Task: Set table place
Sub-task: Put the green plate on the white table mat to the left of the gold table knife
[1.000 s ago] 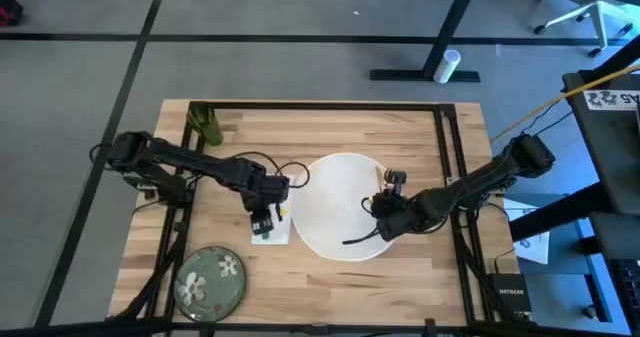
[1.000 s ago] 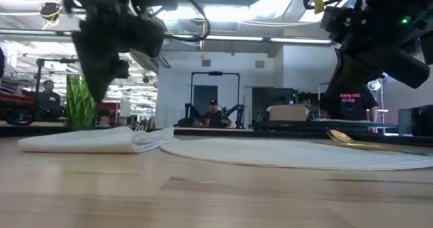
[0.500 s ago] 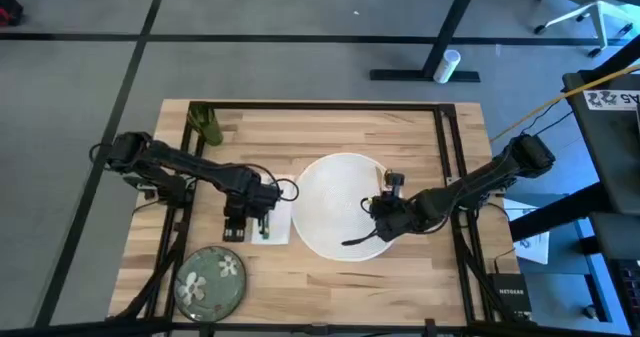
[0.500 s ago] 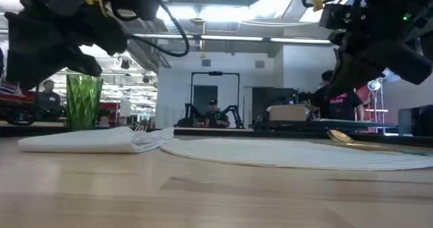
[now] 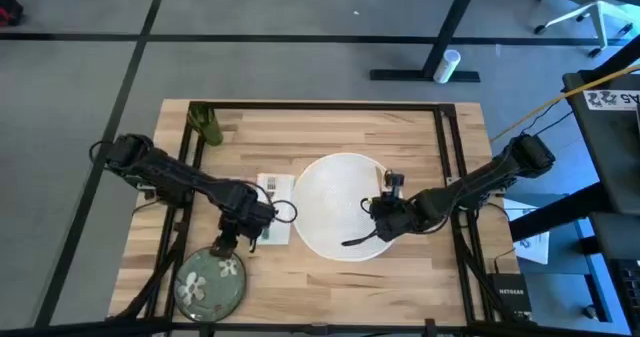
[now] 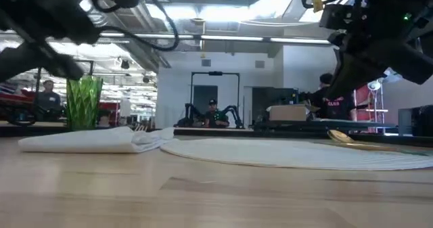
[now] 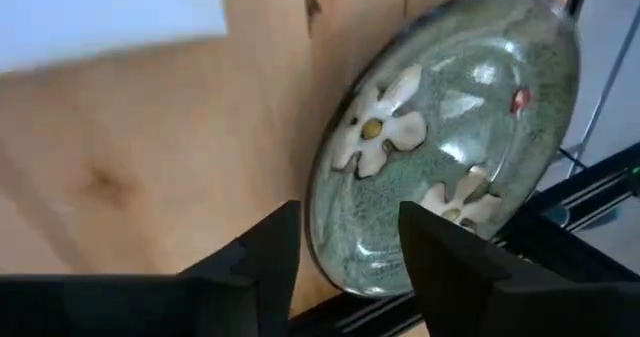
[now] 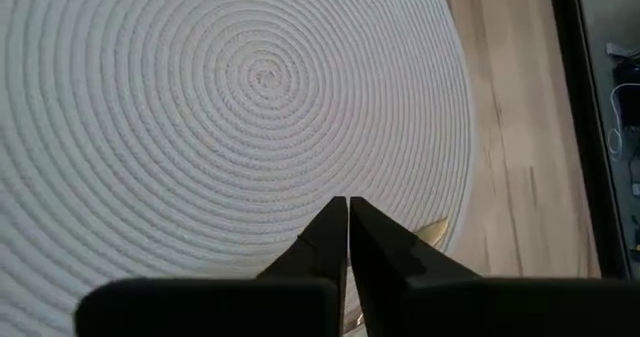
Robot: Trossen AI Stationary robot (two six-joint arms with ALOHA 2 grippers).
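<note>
Left gripper (image 5: 224, 245): fingers (image 7: 440, 262) spread apart, holding nothing; now just beside the plate's (image 5: 210, 280) rim, having travelled off the napkin (image 5: 272, 209) toward the table's near edge since half a second ago. The wrist view shows the plate (image 7: 445, 137) directly ahead of the parted fingers, green with white flowers.

Napkin: newly uncovered by that move, lying flat just beside the placemat (image 5: 340, 203), with a green fork (image 5: 268, 185) on it. In the low view the napkin (image 6: 95, 140) touches the placemat's (image 6: 298, 153) edge.

Right gripper (image 5: 382, 201): fingers (image 8: 330, 242) pressed together, empty, hovering over the placemat's (image 8: 230, 107) right part, unchanged from the earlier frames.

Gold utensil (image 6: 342, 137): on the placemat's right edge, near the right gripper.

Green cup (image 5: 206, 125): well apart from the placemat, at the far left corner of the table (image 5: 330, 127); unmoved.

Plate: near left corner, apart from the placemat.
</note>
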